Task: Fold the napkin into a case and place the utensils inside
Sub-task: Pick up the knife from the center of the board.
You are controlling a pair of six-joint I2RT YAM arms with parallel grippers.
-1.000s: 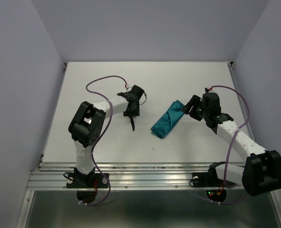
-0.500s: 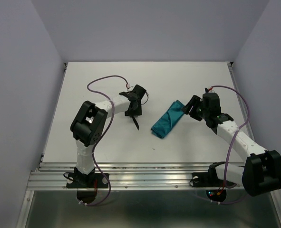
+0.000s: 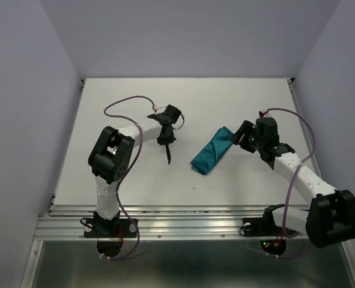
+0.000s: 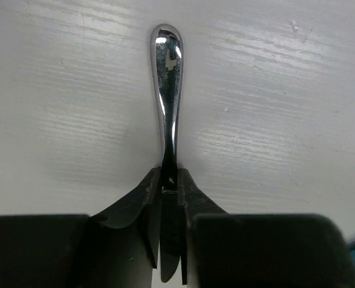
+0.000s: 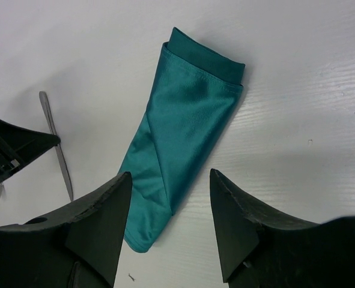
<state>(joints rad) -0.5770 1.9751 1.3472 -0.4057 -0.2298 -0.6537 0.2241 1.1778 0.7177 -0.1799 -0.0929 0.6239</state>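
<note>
Lying folded as a case on the worktop [image 3: 123, 96], the napkin [image 3: 212, 151] looks empty: left jaws clamp a utensil [image 4: 167, 90] near it, not yet inserted, while right jaws stand apart above it.

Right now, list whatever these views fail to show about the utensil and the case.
Working end of the utensil: left wrist view, partly hidden between the fingers of the left gripper; the visible blade shows a knife.
Same utensil, top view: too small to identify.
Mouth of the case: right wrist view, folded layers hide any opening.
Other utensils: in no view.
</note>
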